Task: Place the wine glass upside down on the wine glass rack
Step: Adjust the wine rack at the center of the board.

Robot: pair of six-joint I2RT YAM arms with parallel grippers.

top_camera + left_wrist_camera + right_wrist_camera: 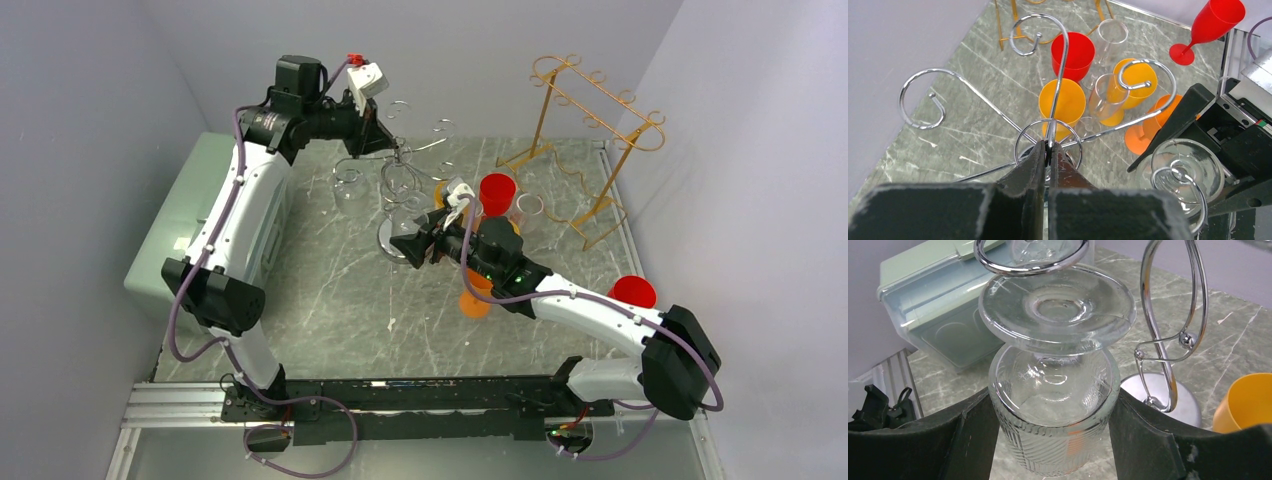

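The clear wine glass (1055,405) is upside down, its round foot (1058,310) on top. My right gripper (1053,412) is shut on its ribbed bowl, one finger on each side. A hook loop (1028,265) of the chrome wine glass rack (400,180) lies just over the foot; whether the foot rests on it I cannot tell. The left wrist view shows the foot (1188,167) under that loop (1178,192). My left gripper (1049,146) is shut on the rack's top ring and central post. From above, the left gripper (398,150) is over the rack and the right gripper (408,243) beside its base.
Another clear glass (350,190) hangs on the rack's left side. Red and orange cups (1073,55) and a clear glass (1108,97) crowd to the right of the rack. A red wine glass (632,290) stands right, a gold rack (590,130) back right, a pale green box (190,210) left.
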